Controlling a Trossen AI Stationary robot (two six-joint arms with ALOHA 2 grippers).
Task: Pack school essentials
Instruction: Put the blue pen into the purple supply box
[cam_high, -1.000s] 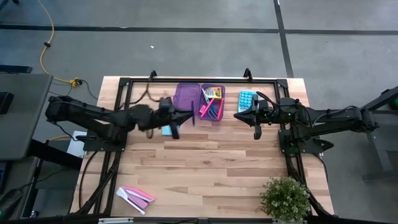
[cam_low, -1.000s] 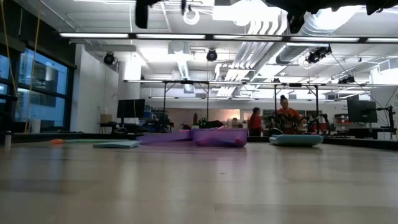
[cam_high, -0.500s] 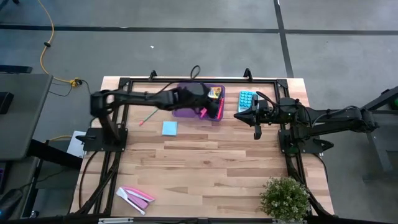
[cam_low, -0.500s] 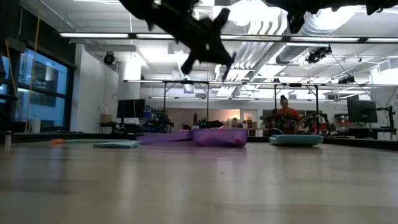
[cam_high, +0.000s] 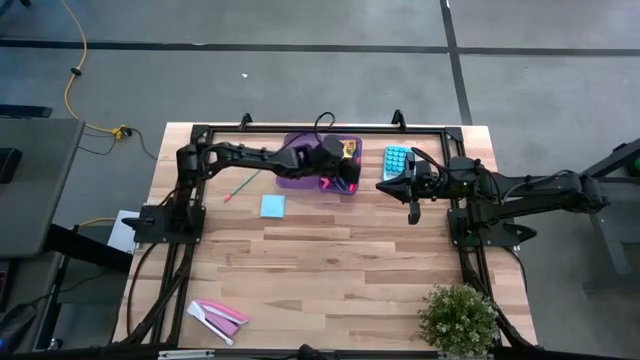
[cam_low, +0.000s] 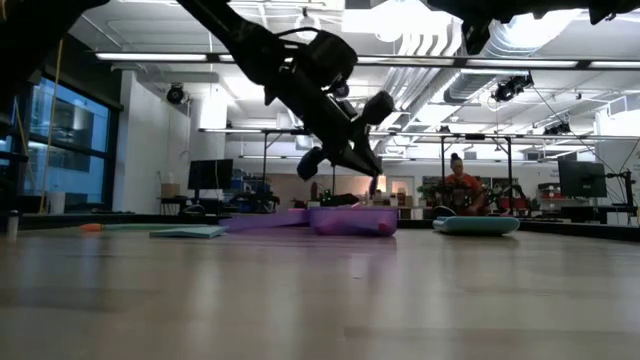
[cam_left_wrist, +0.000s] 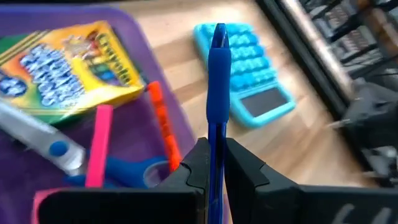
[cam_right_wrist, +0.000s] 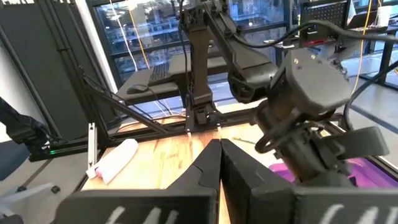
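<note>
One blue pencil sits pinched in the left hand above the purple case.

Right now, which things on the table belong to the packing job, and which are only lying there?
Job:
left gripper holding blue pencil
purple case
crayon box
scissors
pink marker
notepad
green pencil

Lying about:
calculator
plant
pink-and-white pieces
right gripper, waiting by the calculator

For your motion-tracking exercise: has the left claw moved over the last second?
Yes. The left claw, shut on a blue pencil, swung from beside the light-blue notepad to above the purple case.
</note>
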